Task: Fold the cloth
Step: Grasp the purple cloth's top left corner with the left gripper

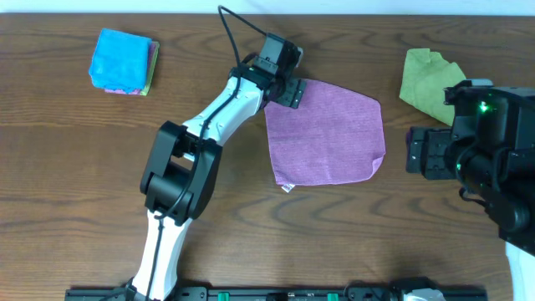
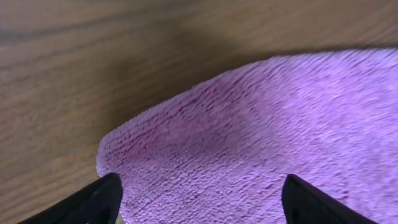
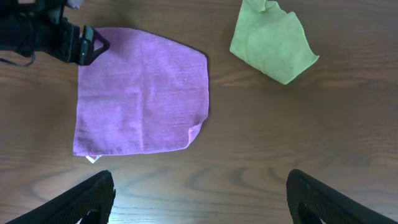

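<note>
Square fuzzy purple cloth (image 1: 326,134), woodgrain table (image 1: 84,167), left fingers (image 2: 102,199) apart, right fingers (image 3: 93,199) apart.

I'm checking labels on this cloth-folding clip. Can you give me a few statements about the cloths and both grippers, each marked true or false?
1. The purple cloth lies spread open, not yet folded in half. True.
2. The left gripper is at the green cloth. False: it is at a corner of the purple cloth, jaws open.
3. The right gripper is shut on the purple cloth. False: it is open, holds nothing and is off to that cloth's side.
4. The green cloth lies crumpled, apart from the purple cloth. True.
5. The stack of folded cloths has a blue one on top. True.
</note>
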`<state>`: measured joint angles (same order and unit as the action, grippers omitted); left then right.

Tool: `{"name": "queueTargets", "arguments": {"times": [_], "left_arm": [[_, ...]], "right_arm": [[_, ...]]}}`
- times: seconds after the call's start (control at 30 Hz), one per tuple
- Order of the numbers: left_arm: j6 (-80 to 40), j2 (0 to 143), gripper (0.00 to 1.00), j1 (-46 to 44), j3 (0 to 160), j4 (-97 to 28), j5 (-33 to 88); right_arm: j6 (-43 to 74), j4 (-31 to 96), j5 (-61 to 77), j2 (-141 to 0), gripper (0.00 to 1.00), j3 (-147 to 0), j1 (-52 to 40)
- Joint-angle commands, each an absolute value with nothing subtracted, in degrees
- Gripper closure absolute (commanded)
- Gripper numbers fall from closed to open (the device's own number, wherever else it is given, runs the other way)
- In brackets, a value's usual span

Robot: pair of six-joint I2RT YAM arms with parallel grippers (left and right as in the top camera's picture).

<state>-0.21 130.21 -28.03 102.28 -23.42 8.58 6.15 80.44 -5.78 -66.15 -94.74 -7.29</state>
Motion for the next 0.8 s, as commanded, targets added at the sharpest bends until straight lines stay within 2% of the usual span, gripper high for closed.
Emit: {"name": "queueTargets", "arguments": {"times": [0.0,0.1,0.2,0.27,0.37,0.77], "left_arm": [[0.9,131.0,0.22,-28.1,104.2,-24.1,6.3],[0.9,131.5,0.32,-28.1,104.2,-24.5,3.8],[0.9,131.6,0.61,-28.1,104.2,-25.1,3.5],[0.8,131.8,0.70,-28.1,104.2,-25.3,2.7],[0.7,132.2,0.94,-28.1,104.2,-24.9,2.3],[0.9,134.8,0.95,-28.0,104.2,-22.3,2.3]], "right_arm": [[7.3,80.7,-5.3,-65.9,0.12,-95.0,-7.0],[7.3,80.8,-5.3,-65.9,0.14,-95.0,-7.0],[7.3,80.8,-5.3,-65.9,0.15,-95.0,-7.0],[7.3,80.8,-5.3,-65.9,0.15,-95.0,-7.0],[7.3,80.8,-5.3,-65.9,0.16,-95.0,-7.0],[8.1,81.1,-5.3,-65.9,0.18,-95.0,-7.0]]}}
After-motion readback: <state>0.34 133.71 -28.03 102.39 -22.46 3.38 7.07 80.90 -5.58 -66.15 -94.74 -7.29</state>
